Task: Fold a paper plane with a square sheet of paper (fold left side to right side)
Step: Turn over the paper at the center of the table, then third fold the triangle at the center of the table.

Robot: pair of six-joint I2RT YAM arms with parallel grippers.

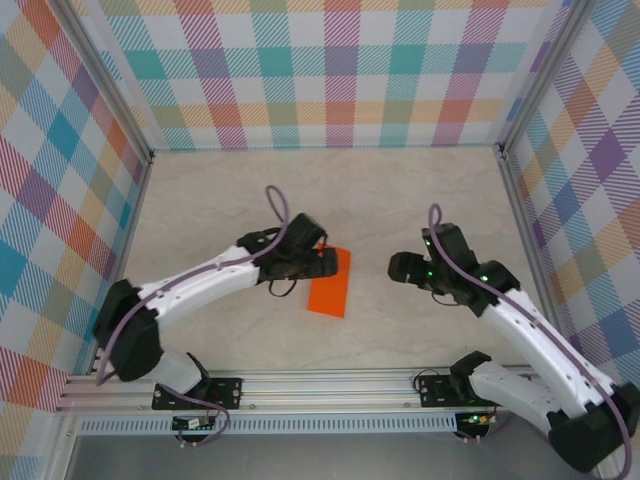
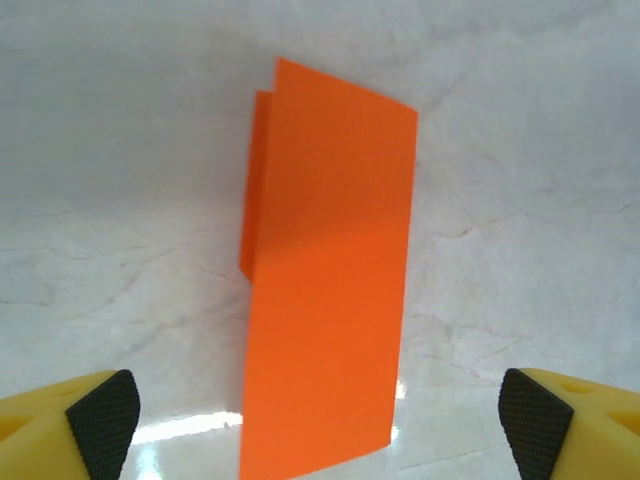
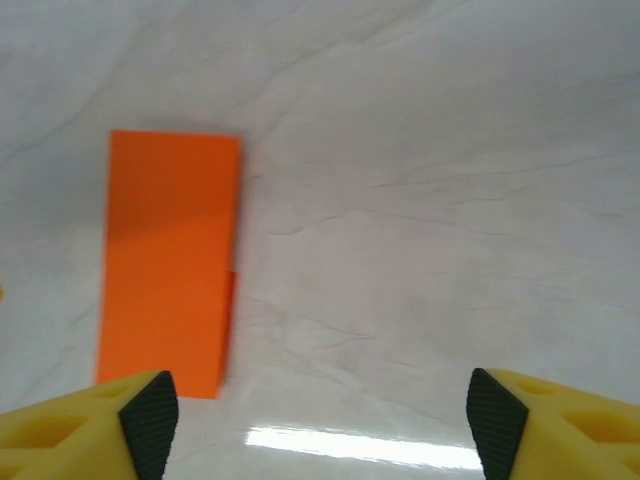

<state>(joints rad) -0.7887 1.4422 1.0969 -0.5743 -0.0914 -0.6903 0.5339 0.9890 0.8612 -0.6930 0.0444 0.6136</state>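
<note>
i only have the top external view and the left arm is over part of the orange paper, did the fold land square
Observer: No. In the left wrist view the folded bright orange paper sheet has offset layers: a strip of the lower layer sticks out along one long edge at the far end.
Operator: is the left tool off it
Observer: Yes. The left tool is open, with its black pads wide of the paper on both sides and neither touching it.
Operator: and the right tool
Observer: The right tool is open, with bare marbled white table between its fingers. The paper lies off to one side of it.
</note>
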